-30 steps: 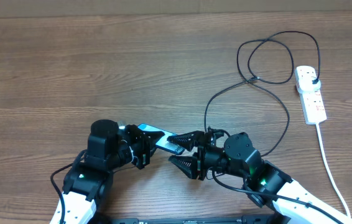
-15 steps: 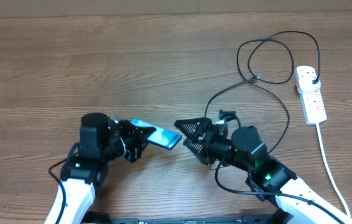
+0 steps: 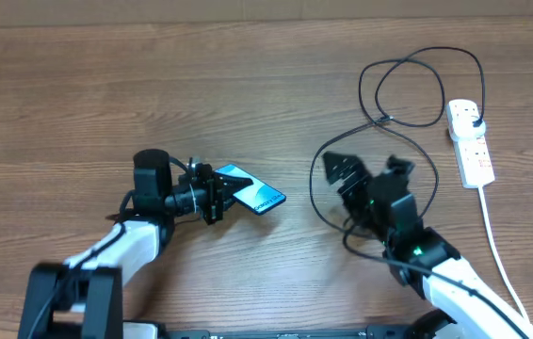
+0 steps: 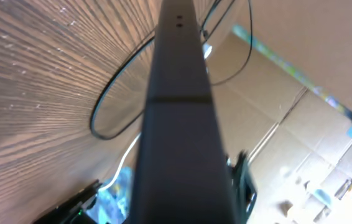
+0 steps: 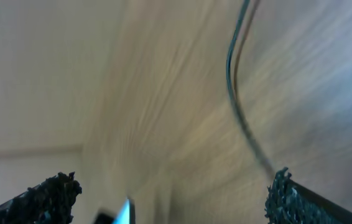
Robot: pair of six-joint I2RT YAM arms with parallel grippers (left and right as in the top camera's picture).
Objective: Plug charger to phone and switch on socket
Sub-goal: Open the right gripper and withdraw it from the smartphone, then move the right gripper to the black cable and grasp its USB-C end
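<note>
1. Table (image 3: pixel 78 85): flat, brown, fine wood grain. It looks smooth, so loose things may skid across it when pushed.
2. Charger (image 3: pixel 382 120): a thin, limp black cable looped near the far right corner, with its plug at the socket's far end. One strand curves toward the near edge beside the right arm. The tip is hidden. That arm could snag the strand and drag everything.
3. Socket (image 3: pixel 472 151): a hard white bar with red marks by the right edge. It is probably light and may slide when its switch is pressed.
4. Phone (image 3: pixel 259 197): a slim, glossy slab with a blue screen, left of centre toward the near edge. It is gripped at one end only, so it may twist or slip.
5. Left pincer (image 3: pixel 218 195): pinching the phone.
6. Right pincer (image 3: pixel 344 169): spread, holding nothing, with rough dark pads.
</note>
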